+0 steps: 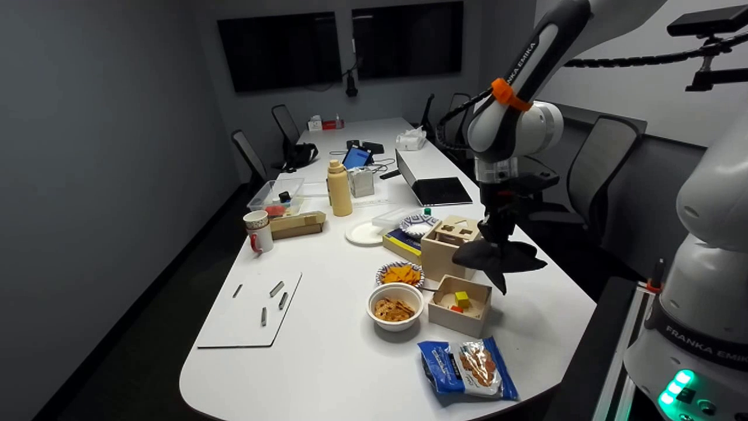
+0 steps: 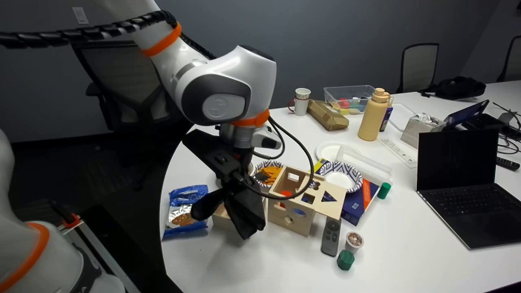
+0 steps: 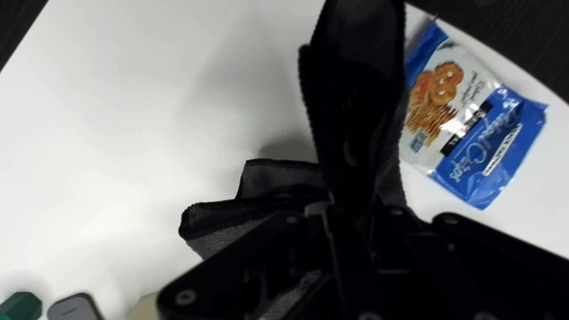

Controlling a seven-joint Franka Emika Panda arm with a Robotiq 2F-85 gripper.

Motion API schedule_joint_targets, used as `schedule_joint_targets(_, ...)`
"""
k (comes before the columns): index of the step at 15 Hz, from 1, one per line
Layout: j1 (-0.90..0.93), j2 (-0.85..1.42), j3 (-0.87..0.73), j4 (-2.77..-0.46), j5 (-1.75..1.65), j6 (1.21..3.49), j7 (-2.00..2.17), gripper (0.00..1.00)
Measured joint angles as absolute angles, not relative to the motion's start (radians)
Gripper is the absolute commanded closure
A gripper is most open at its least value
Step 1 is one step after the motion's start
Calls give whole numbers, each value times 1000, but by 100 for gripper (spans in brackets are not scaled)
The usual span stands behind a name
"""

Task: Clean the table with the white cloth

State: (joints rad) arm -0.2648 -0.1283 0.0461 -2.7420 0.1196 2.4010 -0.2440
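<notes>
Grasping a dark cloth (image 1: 498, 258) in the gripper (image 3: 341, 211), draped above the table (image 1: 327, 368); near a sorter (image 2: 299, 224), a box (image 1: 454, 321) with a yellow block (image 1: 461, 299) inside, a blue bag (image 3: 469, 129)

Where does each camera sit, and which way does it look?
An exterior view: at the near end of the table, facing along it to the wall screens; arm and base show at picture right.
An exterior view: by the table's long side, facing across it to a grey wall; arm and cropped base show at picture left.
Wrist view: on the arm, facing down at the table; gripper, holding a dark cloth, shows.
Both exterior views share the tan bottle.
</notes>
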Motion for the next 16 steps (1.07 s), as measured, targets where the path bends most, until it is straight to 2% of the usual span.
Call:
schedule_joint_targets(9,66,-226,40,-2742,298,2112,-324,97)
schedule_joint_targets(16,147,-162,46,-2748,413,2221,-401,97)
